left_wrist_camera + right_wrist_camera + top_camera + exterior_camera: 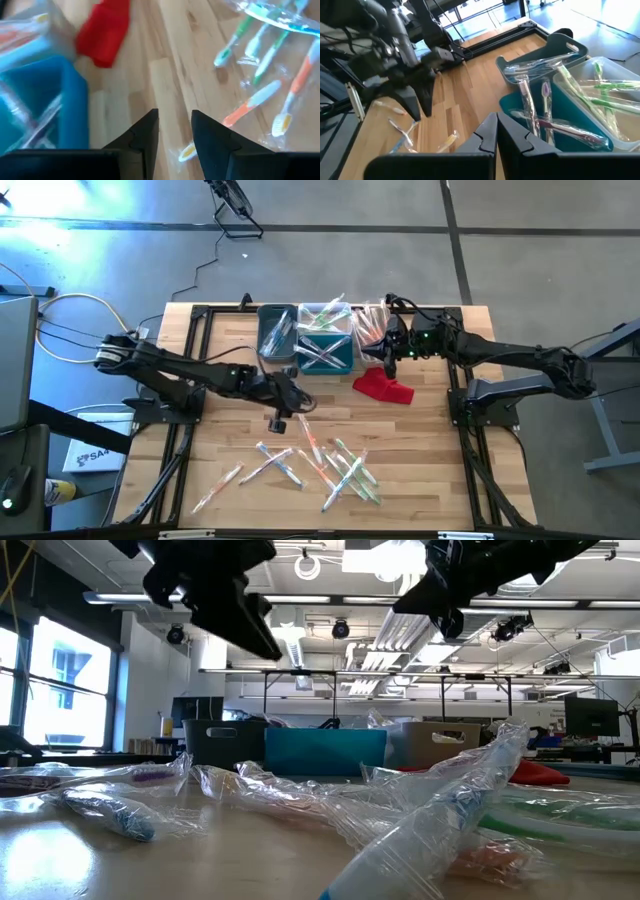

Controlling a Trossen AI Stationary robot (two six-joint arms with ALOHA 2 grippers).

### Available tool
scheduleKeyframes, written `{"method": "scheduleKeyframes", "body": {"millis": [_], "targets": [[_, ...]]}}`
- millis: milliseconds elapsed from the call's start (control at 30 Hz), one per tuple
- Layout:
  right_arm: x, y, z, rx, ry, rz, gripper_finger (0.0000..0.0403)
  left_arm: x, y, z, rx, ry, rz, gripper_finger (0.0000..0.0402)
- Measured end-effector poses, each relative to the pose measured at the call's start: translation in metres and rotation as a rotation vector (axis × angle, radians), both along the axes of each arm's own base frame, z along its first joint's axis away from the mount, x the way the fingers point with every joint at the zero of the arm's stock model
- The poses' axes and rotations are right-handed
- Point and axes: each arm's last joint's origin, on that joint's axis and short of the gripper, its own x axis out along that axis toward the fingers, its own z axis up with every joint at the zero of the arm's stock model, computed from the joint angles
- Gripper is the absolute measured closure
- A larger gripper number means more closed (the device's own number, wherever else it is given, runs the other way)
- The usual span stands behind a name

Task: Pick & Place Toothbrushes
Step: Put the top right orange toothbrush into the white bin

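Wrapped toothbrushes (pixel 335 468) with green, orange and white handles lie scattered flat on the near half of the wooden table. More toothbrushes (pixel 545 117) lie in the teal bin (pixel 326 353) and in the bins beside it. My left gripper (pixel 175 135) hovers open above the table's middle, just near of the teal bin. A yellow-headed toothbrush (pixel 187 151) lies on the wood below the gap between its fingers. My right gripper (pixel 496 134) is shut with nothing in it, held above the near right corner of the teal bin.
A grey bin (pixel 277 332), the teal bin and a white bin (pixel 371 328) stand in a row at the table's far middle. A crumpled red cloth (pixel 384 386) lies just near of the white bin. Black frame rails (pixel 190 360) run along the table's sides.
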Motion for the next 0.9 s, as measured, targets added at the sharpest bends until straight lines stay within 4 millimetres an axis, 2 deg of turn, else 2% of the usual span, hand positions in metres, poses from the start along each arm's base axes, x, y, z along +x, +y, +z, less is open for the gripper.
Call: {"method": "scheduleKeyframes", "body": {"millis": [200, 467, 667, 900], "targets": [[0.0, 0.0, -0.001, 0.002, 0.007, -0.001, 0.0401, 0.011, -0.003, -0.029, -0.015, 0.124, -0.042, 0.029], [-0.001, -0.003, -0.001, -0.03, 0.025, -0.102, 0.0401, 0.019, -0.006, -0.053, 0.0, 0.214, -0.167, 0.0291], [-0.001, -0.003, -0.001, -0.025, 0.024, -0.099, 0.0401, 0.024, -0.007, -0.073, 0.039, 0.281, -0.224, 0.0291], [0.001, -0.003, -0.003, -0.023, 0.029, -0.099, 0.0401, 0.031, -0.008, -0.082, 0.047, 0.267, -0.227, 0.0291]]}}
